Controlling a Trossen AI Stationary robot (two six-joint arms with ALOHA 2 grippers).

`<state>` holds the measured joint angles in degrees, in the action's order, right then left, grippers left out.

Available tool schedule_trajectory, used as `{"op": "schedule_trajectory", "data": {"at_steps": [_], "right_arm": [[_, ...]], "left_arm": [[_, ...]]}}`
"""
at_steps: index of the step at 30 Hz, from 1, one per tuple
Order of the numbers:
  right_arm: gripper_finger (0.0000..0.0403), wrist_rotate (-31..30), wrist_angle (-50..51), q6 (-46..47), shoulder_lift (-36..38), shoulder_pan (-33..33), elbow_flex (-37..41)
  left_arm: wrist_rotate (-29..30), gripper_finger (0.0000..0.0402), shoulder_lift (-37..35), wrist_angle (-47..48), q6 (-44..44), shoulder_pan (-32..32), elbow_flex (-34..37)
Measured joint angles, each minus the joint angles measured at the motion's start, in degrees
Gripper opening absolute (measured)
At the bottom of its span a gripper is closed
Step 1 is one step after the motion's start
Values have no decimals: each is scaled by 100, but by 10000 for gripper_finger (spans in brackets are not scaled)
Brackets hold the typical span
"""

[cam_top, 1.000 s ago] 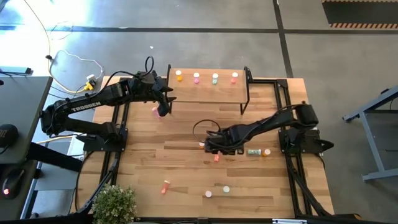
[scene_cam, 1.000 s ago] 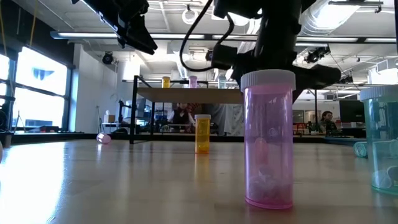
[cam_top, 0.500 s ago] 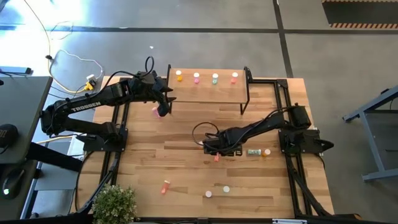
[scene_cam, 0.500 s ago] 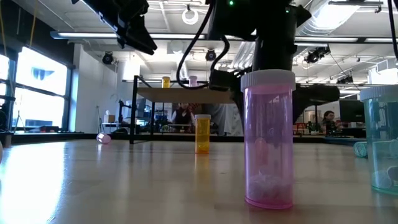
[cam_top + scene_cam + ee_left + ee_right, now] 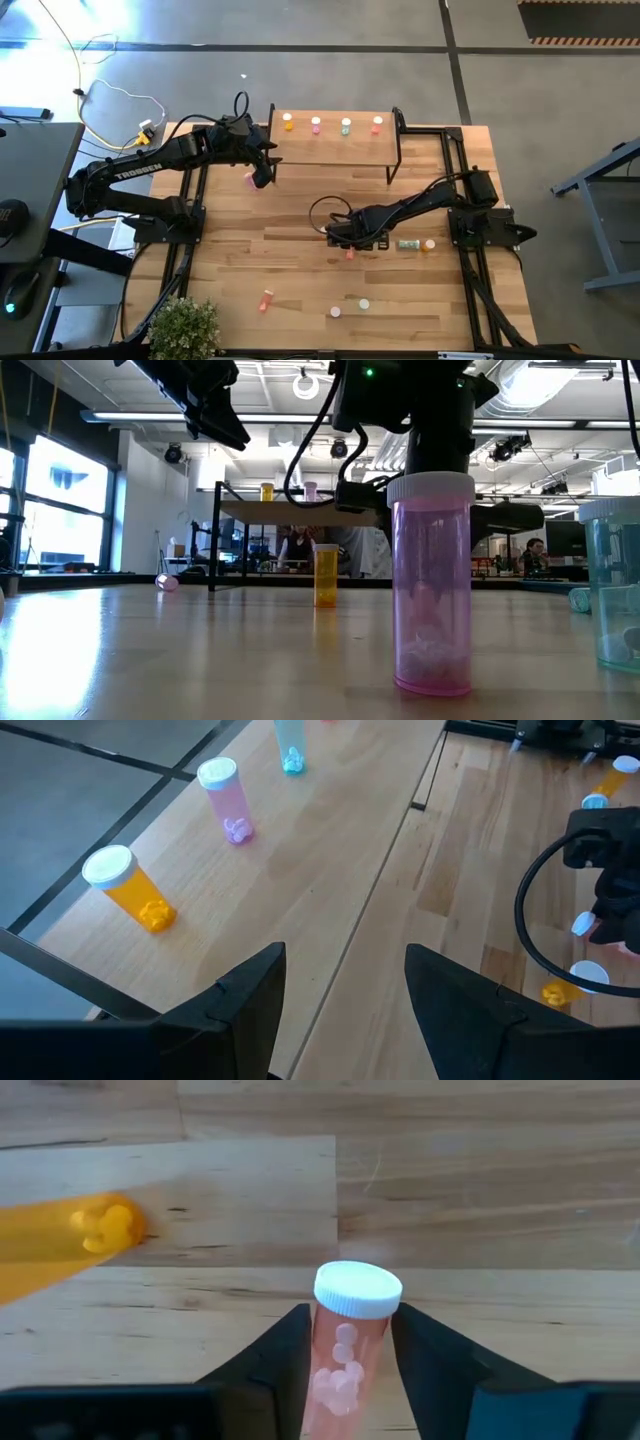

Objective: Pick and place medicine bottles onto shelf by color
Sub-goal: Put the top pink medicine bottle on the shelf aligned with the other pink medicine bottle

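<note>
Pink-red bottle (image 5: pixel 345 1348) sits between the right gripper (image 5: pixel 338 234) fingers mid-frame, jaws pressed on both sides, likely gripped for carrying to the shelf (image 5: pixel 335 150) at upper centre, where four bottles stand sorted. Left gripper (image 5: pixel 345 995) hovers open and empty beside the shelf's left end.

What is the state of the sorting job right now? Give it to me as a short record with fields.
shelf: low light-wood board on black legs, holding an orange bottle, pink bottle, teal bottle and red bottle in a row
right hand: low at mid-table, closed on a red translucent bottle with white cap, lying on its side
left hand: open, empty, near the shelf's left end
</note>
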<state>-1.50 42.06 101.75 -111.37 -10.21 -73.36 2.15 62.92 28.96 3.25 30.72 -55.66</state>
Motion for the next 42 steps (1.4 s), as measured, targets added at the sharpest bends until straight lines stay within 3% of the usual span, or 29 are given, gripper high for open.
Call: {"op": "schedule_trajectory", "data": {"at_steps": [12,21,27,34,42], "right_arm": [[97,-70,7,-33,0,44,0],[95,-161,11,-224,15,5,2],[96,-595,91,-395,271,4,-40],[96,-1825,405,-478,932,-1,-44],[97,-4343,601,-1194,1690,-75,-50]], "left_arm": [[2,195,0,-1,102,0,0],[2,195,0,-1,149,0,0],[2,195,0,-3,151,-2,0],[1,195,0,-14,151,-2,0],[0,195,0,-17,172,-2,0]]}}
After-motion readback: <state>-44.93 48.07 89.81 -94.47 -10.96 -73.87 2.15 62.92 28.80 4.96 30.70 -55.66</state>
